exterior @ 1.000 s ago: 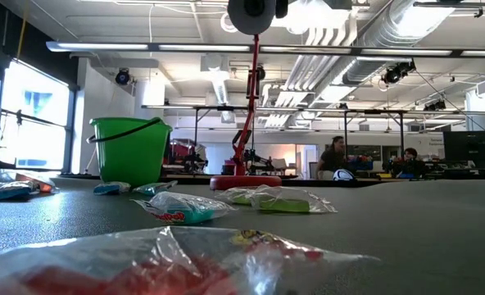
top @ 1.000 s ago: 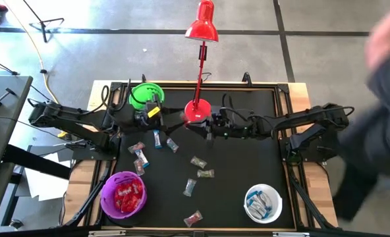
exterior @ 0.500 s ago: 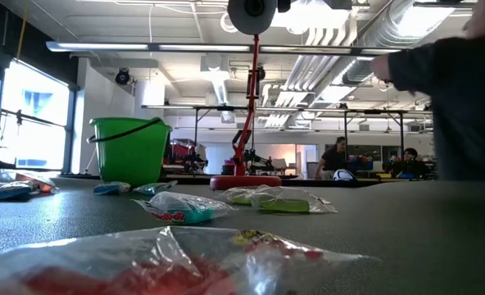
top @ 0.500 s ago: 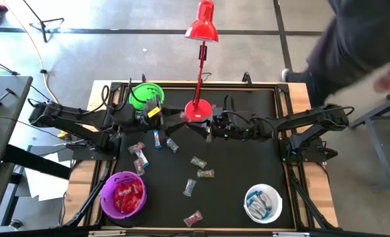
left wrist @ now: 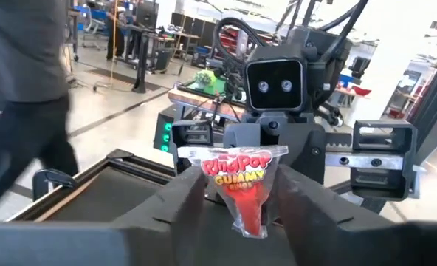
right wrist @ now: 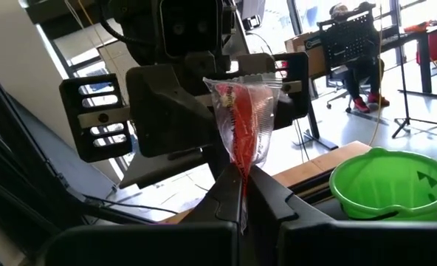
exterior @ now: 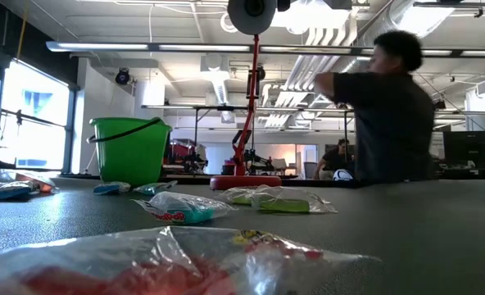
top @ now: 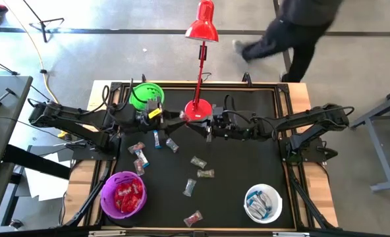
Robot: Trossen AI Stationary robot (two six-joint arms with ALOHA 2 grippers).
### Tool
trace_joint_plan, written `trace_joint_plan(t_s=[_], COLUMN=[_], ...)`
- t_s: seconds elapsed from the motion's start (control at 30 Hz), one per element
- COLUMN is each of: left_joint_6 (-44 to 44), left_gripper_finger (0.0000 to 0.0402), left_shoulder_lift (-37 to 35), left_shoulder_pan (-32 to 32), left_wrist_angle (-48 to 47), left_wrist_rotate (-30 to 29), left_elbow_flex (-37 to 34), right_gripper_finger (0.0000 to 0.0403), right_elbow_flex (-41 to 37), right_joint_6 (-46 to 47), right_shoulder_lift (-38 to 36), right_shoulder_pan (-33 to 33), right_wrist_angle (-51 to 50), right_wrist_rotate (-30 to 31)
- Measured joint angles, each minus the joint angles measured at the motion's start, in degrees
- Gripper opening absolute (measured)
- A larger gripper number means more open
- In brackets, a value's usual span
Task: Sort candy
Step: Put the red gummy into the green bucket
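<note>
A red candy (left wrist: 241, 181) in a clear printed wrapper hangs in the air near the red lamp's base (top: 197, 110), between my two level grippers, which face each other. My right gripper (right wrist: 242, 188) is shut on it. My left gripper (left wrist: 241, 203) is open, one finger on each side of the packet's lower half; I cannot tell whether they touch the wrapper. Several loose candies (top: 175, 146) lie on the black table. The purple bowl (top: 123, 196) holds red candy, the white bowl (top: 263, 203) holds blue-and-white candy, and the green bowl (top: 145, 95) stands at the far left. My right gripper pinches the packet's narrow lower end (right wrist: 242, 174) between its two fingers, coming in level from the table's right side. The packet stands upright above the fingers, its wide sealed edge (right wrist: 241, 83) on top, clear of the table.
The red lamp's pole (top: 200, 66) rises just behind the two grippers. A person (top: 294, 26) walks on the floor beyond the table's far right corner. Candy wrappers (exterior: 185, 209) lie close in front of the low camera. Bare table lies between the loose candies and the white bowl.
A person has walked from beside the table's right edge round to beyond its far right corner. Both arms and the candies on the table have stayed in place.
</note>
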Motion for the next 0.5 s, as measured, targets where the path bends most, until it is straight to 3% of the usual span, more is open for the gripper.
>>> trace_joint_plan(t_s=[0.3, 0.5], left_joint_6=[1.13, 1.53], left_gripper_finger=[0.0015, 0.0012], left_shoulder_lift=[0.0, 0.0], left_shoulder_pan=[0.0, -0.02], left_wrist_angle=[-0.28, -0.34], left_wrist_rotate=[0.25, 0.27], left_elbow_flex=[0.0, 0.0], right_gripper_finger=[0.0, 0.0014], right_elbow_flex=[0.0, 0.0], right_joint_6=[0.15, 0.42], right_shoulder_lift=[0.0, 0.0], right_shoulder_pan=[-0.02, -0.02], right_wrist_angle=[-0.11, -0.29], right_wrist_rotate=[0.07, -0.06])
